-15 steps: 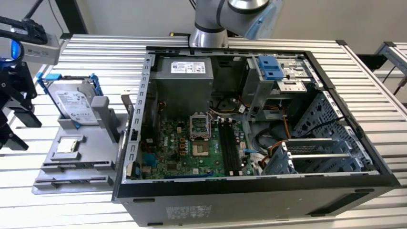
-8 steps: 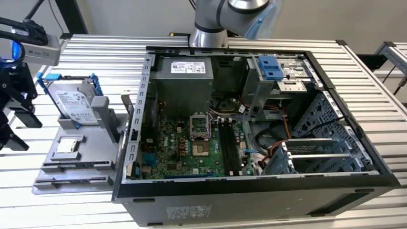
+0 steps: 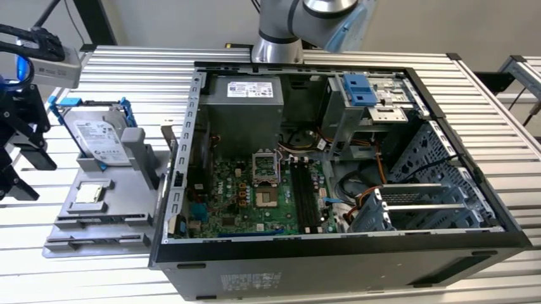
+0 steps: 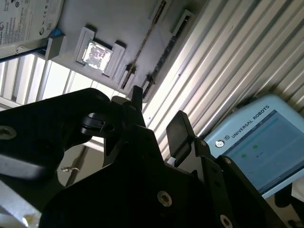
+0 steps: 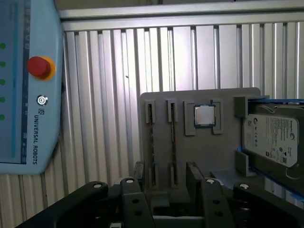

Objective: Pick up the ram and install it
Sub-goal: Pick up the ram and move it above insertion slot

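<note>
Ribbed table (image 5: 104, 95), grey holder (image 5: 199, 152): ram (image 5: 172, 142), seemingly, on edge near open, empty gripper (image 5: 168, 173).

A ribbed aluminium bench (image 3: 127, 69) of long parallel slats carries everything. An open desktop computer case (image 3: 338, 273) lies on its side across the middle of it, open side up. Just beside the case, on the exterior view's left, a flat gray holder plate (image 3: 95, 223) rests on the slats. In both wrist views that plate (image 5: 190, 156) (image 4: 118, 19) lies on the slats (image 5: 109, 95) (image 4: 228, 61), with a light-blue teach pendant (image 5: 28, 95) (image 4: 261, 142) near it, apart from it.
</note>
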Motion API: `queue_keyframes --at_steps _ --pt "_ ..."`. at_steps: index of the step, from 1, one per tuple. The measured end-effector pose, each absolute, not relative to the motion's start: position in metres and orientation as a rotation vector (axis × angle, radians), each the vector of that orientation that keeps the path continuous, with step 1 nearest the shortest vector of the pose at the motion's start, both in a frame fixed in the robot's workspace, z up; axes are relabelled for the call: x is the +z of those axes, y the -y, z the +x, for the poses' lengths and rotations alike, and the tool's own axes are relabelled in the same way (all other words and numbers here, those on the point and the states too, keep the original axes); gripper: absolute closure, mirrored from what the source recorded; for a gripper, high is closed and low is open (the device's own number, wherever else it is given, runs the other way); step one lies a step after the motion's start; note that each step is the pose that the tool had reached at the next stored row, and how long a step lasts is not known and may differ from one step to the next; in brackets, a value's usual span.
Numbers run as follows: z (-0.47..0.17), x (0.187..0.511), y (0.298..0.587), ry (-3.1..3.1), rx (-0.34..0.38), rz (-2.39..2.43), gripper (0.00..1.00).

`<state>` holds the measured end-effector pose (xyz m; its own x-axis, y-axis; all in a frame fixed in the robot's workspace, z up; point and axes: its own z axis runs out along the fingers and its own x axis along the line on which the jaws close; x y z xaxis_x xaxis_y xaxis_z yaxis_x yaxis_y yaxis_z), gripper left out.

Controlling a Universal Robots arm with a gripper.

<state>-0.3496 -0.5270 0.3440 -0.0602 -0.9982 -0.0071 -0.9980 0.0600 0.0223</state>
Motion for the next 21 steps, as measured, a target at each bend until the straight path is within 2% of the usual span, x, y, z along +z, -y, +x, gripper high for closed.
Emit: queue_keyframes --at_steps 11,21 --pt "-0.35 0.342 0.527 2.28 -0.033 2.146 0.0" --pt "-0.35 0.327 0.526 2.292 -0.025 2.142 0.0"
